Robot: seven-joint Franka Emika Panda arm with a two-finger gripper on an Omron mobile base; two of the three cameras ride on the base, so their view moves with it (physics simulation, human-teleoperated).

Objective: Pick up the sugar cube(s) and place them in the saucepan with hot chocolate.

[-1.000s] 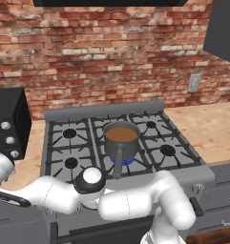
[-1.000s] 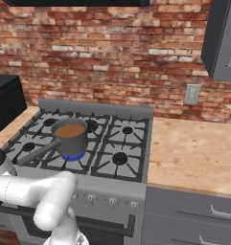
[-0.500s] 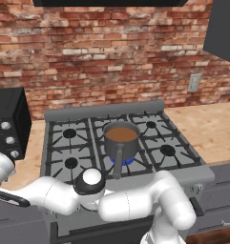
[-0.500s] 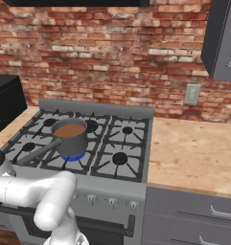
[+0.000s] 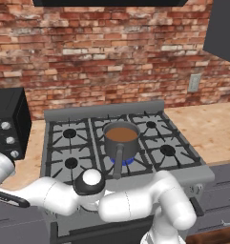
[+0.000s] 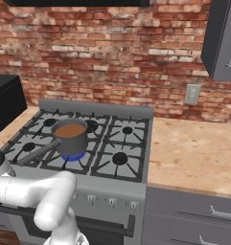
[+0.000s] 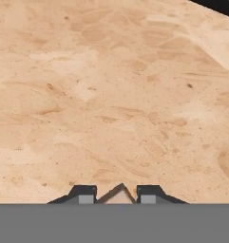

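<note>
In the hand view, my gripper (image 7: 116, 193) hangs close over a pale wooden counter (image 7: 111, 95). A tiny pale sugar cube (image 7: 117, 193) sits between the two dark fingertips (image 7: 82, 192), and both jaws touch its sides. The dark grey saucepan (image 5: 121, 137) with brown hot chocolate stands on a middle burner of the stove, its long handle pointing toward the front edge. It also appears in the right base view (image 6: 70, 135). My arm stretches from the base toward the counter left of the stove.
A black toaster oven (image 5: 7, 125) stands on the counter left of the stove (image 5: 154, 143). A blue flame burns under the saucepan. Wooden counter (image 6: 193, 148) runs to the right of the stove, with a brick wall behind.
</note>
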